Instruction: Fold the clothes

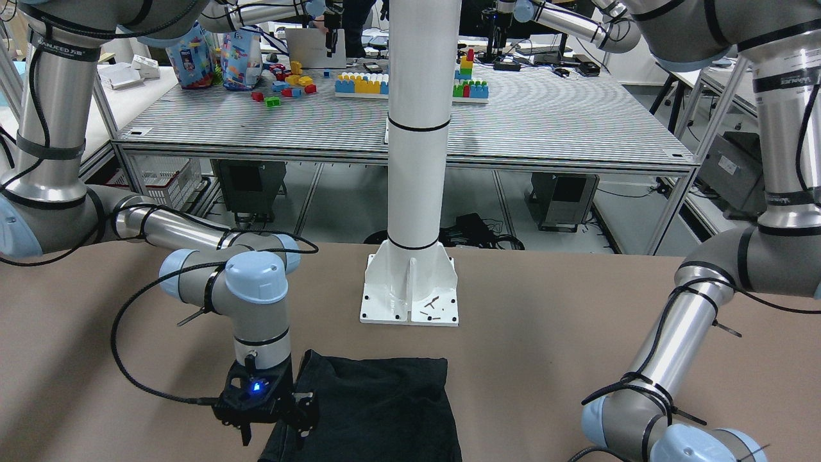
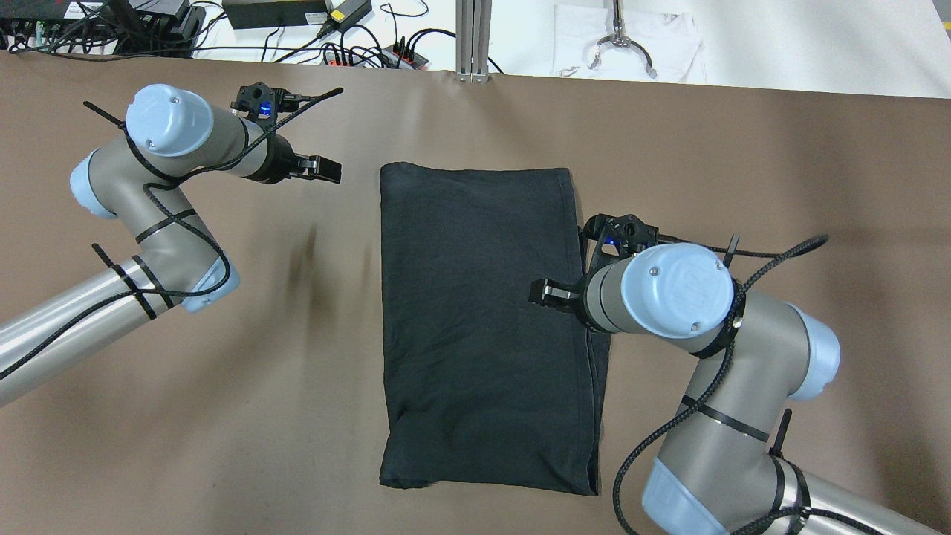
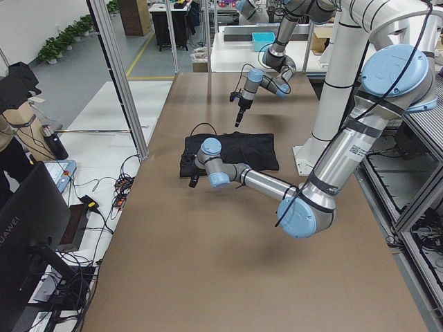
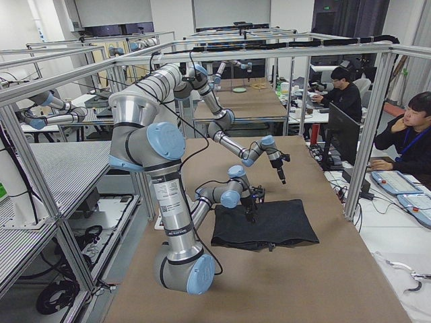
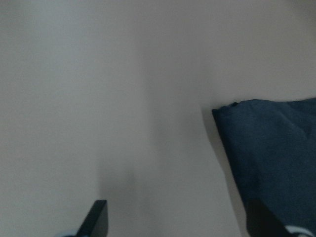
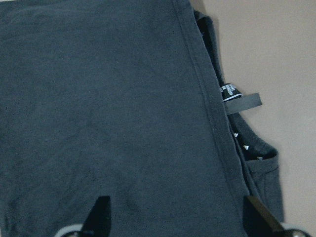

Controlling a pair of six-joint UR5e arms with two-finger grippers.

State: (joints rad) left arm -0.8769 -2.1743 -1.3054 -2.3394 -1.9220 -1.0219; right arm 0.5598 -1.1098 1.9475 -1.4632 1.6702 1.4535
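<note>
The black garment [image 2: 483, 319] lies flat on the brown table as a folded rectangle, with layered hems along its right edge. It also shows in the front view [image 1: 378, 404]. My right gripper [image 2: 542, 291] is open and empty, well above the garment's right half. In the right wrist view [image 6: 177, 217] its jaws stand wide apart above the fabric [image 6: 108, 108], next to a small black label [image 6: 242, 101]. My left gripper [image 2: 321, 169] is open and empty over bare table, left of the garment's far left corner [image 5: 271, 158].
The white pillar [image 1: 417, 128] stands on its base plate [image 1: 410, 289] at the robot's side of the table, behind the garment. Cables and power strips [image 2: 312, 30] lie past the far edge. Operators sit at desks [image 4: 404, 134] beyond the table.
</note>
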